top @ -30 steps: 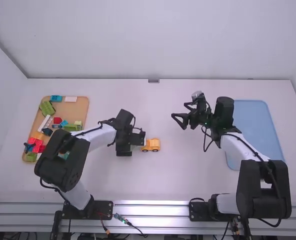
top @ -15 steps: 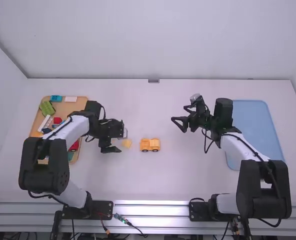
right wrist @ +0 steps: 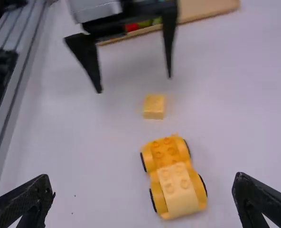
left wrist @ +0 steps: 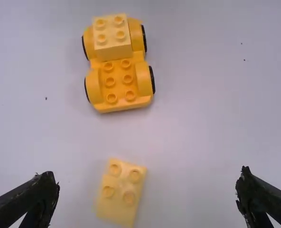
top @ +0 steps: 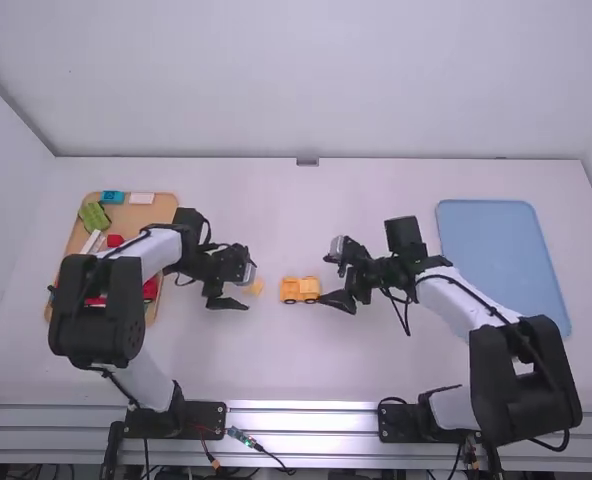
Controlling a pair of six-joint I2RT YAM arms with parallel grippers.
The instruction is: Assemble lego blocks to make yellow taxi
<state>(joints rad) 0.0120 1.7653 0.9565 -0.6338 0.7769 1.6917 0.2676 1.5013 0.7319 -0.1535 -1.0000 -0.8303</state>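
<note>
Jaws wide on both: I'd brace the car point(left wrist: 143, 77) with the right gripper point(right wrist: 144, 179), square the left gripper point(left wrist: 147, 176) to the loose yellow block point(left wrist: 119, 194) left of the car, then press it squarely onto the car's bare studs point(left wrist: 110, 81).

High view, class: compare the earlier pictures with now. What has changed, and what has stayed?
The left gripper has drawn left, away from the yellow car; a loose yellow block now shows between them. The right gripper has swung left and down the picture, near the car, which stayed put.
</note>
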